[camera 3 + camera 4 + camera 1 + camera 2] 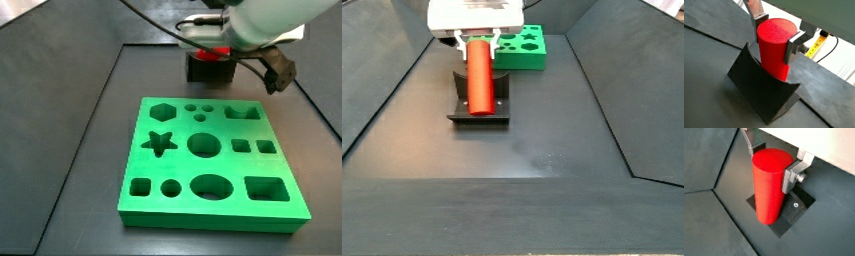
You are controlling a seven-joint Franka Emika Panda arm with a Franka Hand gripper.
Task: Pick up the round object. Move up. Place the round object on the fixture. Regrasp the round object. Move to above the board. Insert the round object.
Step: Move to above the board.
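Red peg (773,47) leans at a slant over the fixture (764,95), lower end by the fixture's low front lip. Gripper (776,34) sits at the peg's top end, silver fingers (794,47) flat against both sides, so it is clamped on the peg, narrow opening, no visible gap in both wrist views.

Judgement: this is the place/regrasp step at the fixture. To do it well, let the peg seat fully in the notch before letting go, release straight apart without dragging it sideways, then retake it square so the axis stays true for insertion. A tilted regrasp probably jams at the hole.

In a side view the peg (478,75) rises from the fixture base (480,108), gripper (477,42) on top. Green board (528,47) lies just behind the fixture, apart from it. In a side view the board (211,160) is near the camera, round holes among star, hexagon, squares; the arm hides part of the fixture there.

Dark floor between fixture and board looks bare. A yellow tape-like item (820,41) and cable sit off the work area, not in the path.
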